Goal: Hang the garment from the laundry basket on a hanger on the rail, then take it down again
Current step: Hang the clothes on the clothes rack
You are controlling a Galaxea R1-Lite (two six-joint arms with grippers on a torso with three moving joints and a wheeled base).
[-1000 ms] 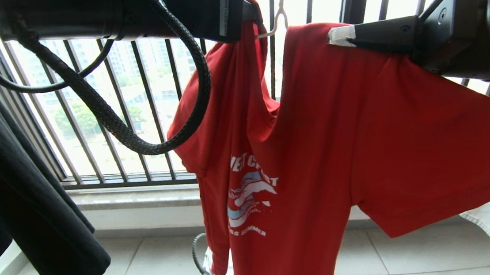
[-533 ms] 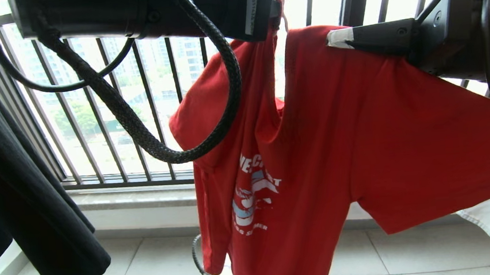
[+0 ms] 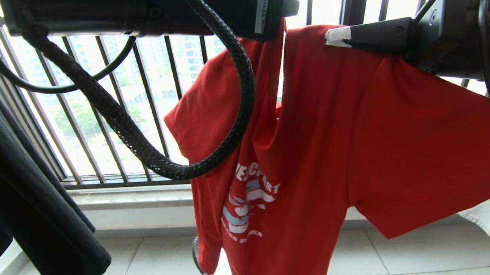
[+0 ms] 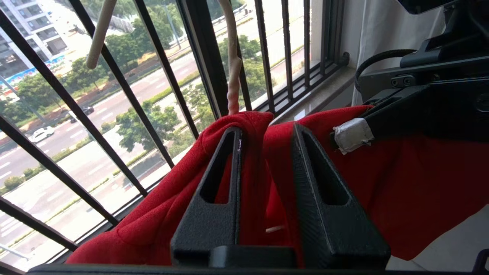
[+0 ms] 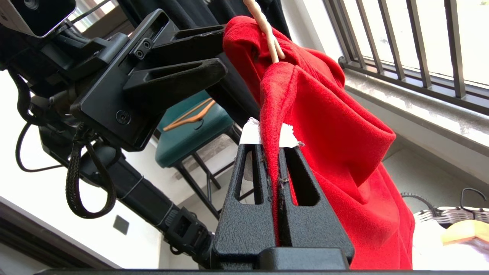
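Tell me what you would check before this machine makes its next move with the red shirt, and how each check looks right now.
1. Right gripper pinching the red T-shirt: ok, fingers shut on the fabric.
2. Left gripper clear of the cloth: not ok, jaws parted but fabric lies between them.
3. Hanger inside the collar: ok, its twisted neck rises out of the neckline.
4. Hanger hook seated on the rail: cannot tell, the rail is out of view.
5. Shirt hanging evenly: not ok, one shoulder is bunched and drooping.
6. Black shirt away from the work: ok, hangs apart.
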